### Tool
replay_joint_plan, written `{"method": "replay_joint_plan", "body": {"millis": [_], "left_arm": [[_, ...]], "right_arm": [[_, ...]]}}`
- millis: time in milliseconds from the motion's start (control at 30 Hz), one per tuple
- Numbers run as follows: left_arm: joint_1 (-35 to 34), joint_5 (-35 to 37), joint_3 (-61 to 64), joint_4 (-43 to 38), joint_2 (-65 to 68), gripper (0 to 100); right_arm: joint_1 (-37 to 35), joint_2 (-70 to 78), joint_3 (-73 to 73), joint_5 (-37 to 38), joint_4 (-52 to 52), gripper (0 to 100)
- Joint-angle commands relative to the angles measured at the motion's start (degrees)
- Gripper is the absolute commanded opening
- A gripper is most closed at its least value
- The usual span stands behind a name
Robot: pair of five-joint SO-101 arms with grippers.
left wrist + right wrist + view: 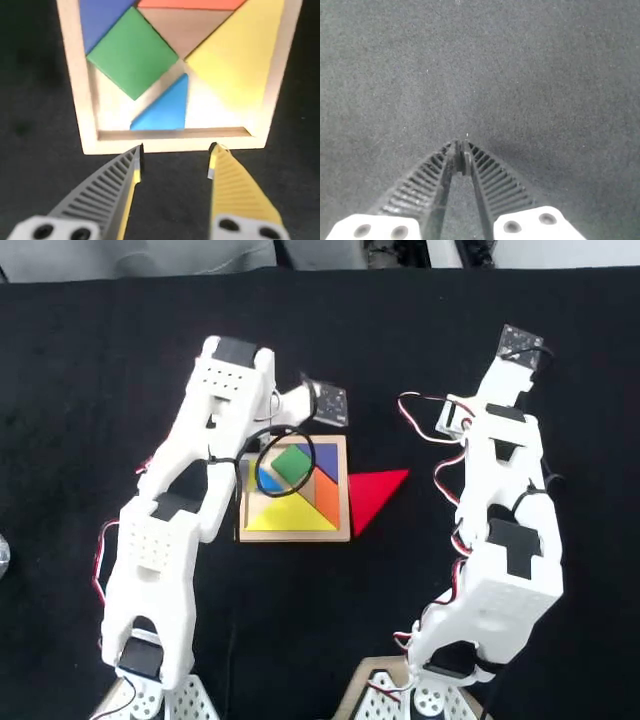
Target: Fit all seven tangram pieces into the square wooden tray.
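The left gripper [175, 150] hangs just outside the tray [300, 536], at its rim, jaws released and holding nothing. Inside the tray lie a green square [132, 52], a light blue triangle [165, 107], a yellow triangle [240, 55], a brown triangle [185, 27], a dark blue piece [102, 17] and an orange piece [190, 3]. A red triangle [375, 495] lies on the black cloth [100, 360] just beside the tray's right edge. Well right of the tray, the right gripper [460, 150] hangs over the cloth, jaws clenched on nothing.
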Motion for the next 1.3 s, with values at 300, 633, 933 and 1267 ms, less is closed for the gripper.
{"method": "replay_joint_plan", "body": {"millis": [300, 633, 933, 1267], "left_arm": [[3.56, -0.44, 9.54, -10.29, -3.34, 22], [3.47, 2.9, 10.42, -13.89, -3.34, 22], [3.38, 2.9, 10.51, -13.54, -3.16, 22], [3.38, 0.09, 11.65, -13.8, 0.88, 22]], "right_arm": [[-1.05, -0.84, -3.12, 0.62, -0.88, 1.2], [-1.05, -0.84, -3.12, 0.62, -0.88, 1.2], [-1.05, -0.84, -3.12, 0.62, -0.88, 1.2], [-1.05, -0.84, -3.12, 0.62, -0.88, 1.2]]}}
